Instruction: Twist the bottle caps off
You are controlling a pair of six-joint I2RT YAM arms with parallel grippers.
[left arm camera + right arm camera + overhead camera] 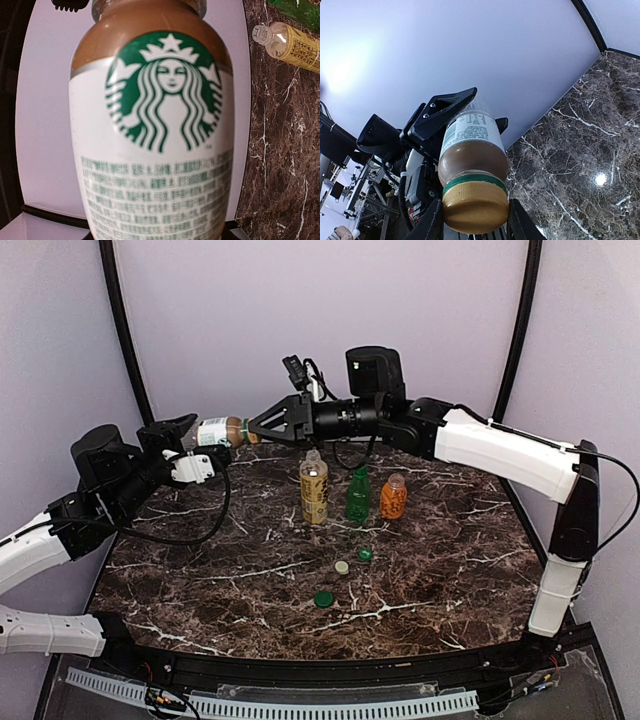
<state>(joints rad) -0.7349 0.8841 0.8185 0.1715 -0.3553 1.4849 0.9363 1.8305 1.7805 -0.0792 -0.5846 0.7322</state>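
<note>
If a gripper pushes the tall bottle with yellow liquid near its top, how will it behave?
The tall yellow bottle is narrow and upright, so it would likely tip. Its neck looks uncapped, so it may spill. The marble table looks smooth, so a low push might slide it.

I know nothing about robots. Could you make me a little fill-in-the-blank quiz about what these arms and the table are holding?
The left gripper holds the coffee bottle in the air while the right gripper clasps its cap; the label's logo is ___.
The green bottle stands between the yellow bottle and the ___ one.
___ loose caps lie on the table.
Missing words: green; orange; three.
</note>
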